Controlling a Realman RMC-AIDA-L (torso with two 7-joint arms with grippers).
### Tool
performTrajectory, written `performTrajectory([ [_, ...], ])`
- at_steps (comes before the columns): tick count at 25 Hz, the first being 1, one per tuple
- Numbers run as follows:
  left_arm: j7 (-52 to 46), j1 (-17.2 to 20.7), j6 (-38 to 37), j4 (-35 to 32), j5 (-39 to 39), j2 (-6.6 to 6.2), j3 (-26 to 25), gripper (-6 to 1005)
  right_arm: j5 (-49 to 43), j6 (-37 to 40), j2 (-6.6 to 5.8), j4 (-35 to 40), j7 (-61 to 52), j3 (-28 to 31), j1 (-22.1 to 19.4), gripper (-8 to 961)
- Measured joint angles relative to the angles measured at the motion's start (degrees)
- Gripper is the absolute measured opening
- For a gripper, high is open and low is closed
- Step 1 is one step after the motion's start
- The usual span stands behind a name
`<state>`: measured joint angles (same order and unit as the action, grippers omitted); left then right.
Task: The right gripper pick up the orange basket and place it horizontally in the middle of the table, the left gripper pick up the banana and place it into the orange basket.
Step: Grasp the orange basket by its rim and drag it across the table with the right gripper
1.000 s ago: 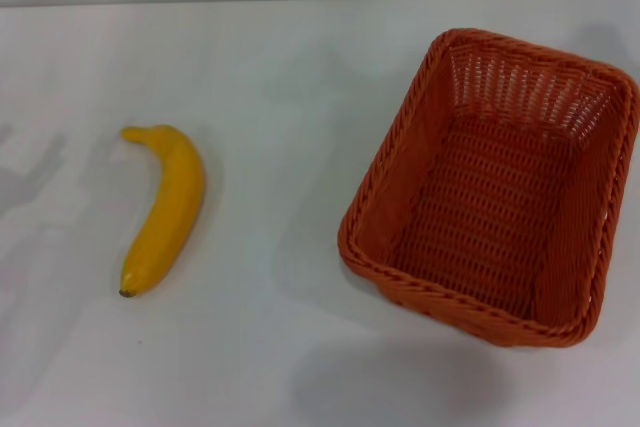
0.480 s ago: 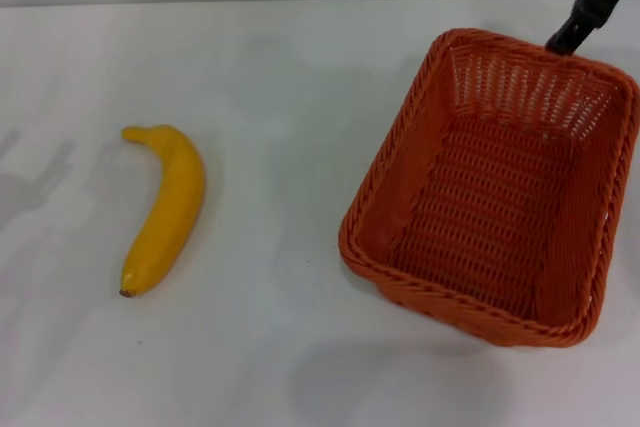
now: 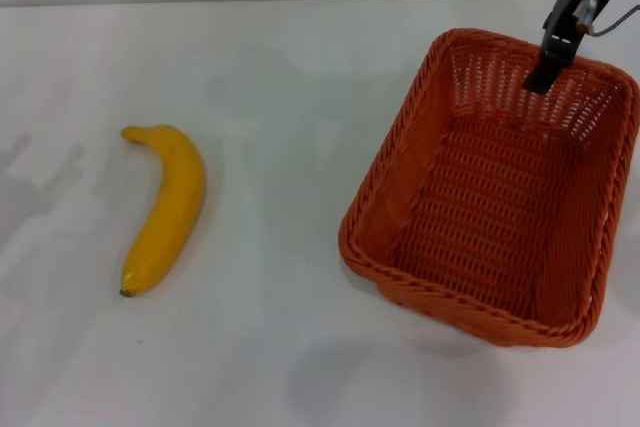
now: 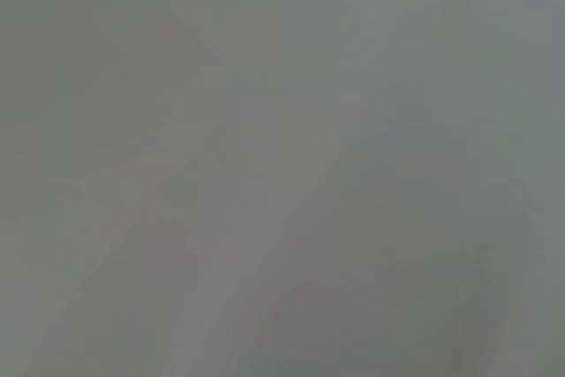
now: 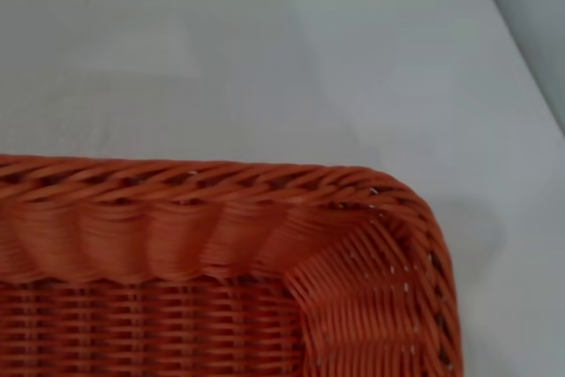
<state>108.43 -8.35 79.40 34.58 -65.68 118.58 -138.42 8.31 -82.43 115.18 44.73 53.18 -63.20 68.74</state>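
White desk (image 3: 290, 57), bare of any readable writing or labels. On its right side, orange basket (image 3: 495, 187), empty, long axis running near to far with a slight tilt. Well apart to the left, banana (image 3: 165, 209) lying flat, long axis near to far, stem at the far end, dark tip nearest. Over the basket's far rim, right pincer (image 3: 548, 65), one black finger dipping inside; opening cannot be told. Left pincer out of sight.

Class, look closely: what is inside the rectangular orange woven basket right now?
Nothing rests inside the rectangular orange woven basket; only its woven floor shows. The right hand hangs over its far rim. The near wall's inner side is hidden.
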Motion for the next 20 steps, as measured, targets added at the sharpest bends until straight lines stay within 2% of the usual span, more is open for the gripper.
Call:
performTrajectory([
  [13,0.02,-0.43,1.37,-0.40,-0.03,0.17,0.71,889,-2.58,7.96,0.12,-9.59,-0.73,-2.85,2.42,838],
  [20,0.03,-0.58,1.78,-0.07,-0.06,0.21,0.70,889,-2.62,8.33,0.13,-11.46,-0.92,-4.27,2.92,839],
])
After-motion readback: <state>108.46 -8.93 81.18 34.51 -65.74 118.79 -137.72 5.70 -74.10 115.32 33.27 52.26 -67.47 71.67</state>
